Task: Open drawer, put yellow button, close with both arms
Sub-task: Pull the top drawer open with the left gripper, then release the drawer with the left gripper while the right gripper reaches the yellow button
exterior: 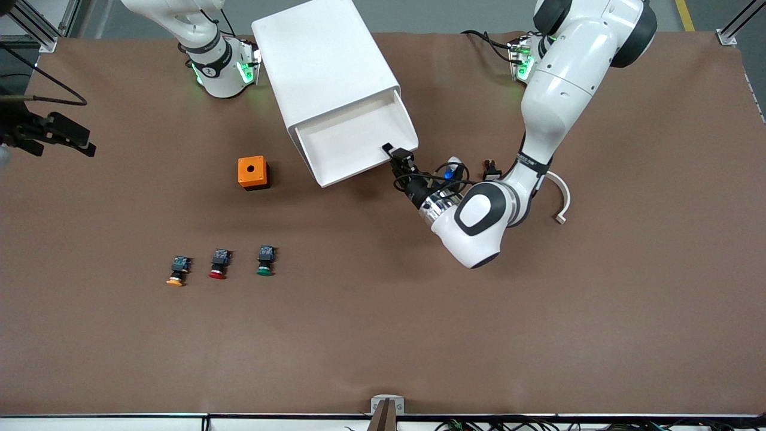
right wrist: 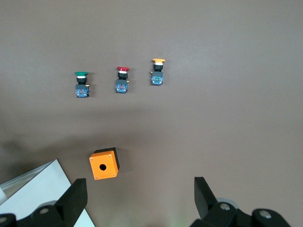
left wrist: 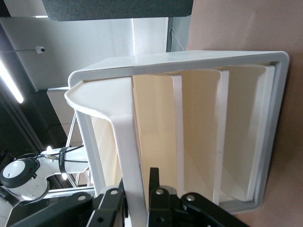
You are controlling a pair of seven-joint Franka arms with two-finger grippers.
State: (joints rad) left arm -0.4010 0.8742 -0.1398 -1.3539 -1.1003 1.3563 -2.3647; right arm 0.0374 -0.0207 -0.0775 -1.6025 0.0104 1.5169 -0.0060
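1. The cabinet [exterior: 326,66] stood near the table's [exterior: 598,335] robot-side edge, its top drawer [exterior: 353,140] pulled out.
2. The left gripper [exterior: 398,158] pinched the drawer's front lip, probably to pull it.
3. The right gripper [right wrist: 139,198] moved above, jaws wide, empty.
4. The yellow button [exterior: 177,271] lay untouched toward the right arm's end, beside the red button [exterior: 219,264].

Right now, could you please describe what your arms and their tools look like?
Both arms are glossy white with black joint bands; green lights glow at the bases. The left tool is black, two-fingered, with black cables looped round its silver wrist and a blue light. The right tool has broad black fingers.
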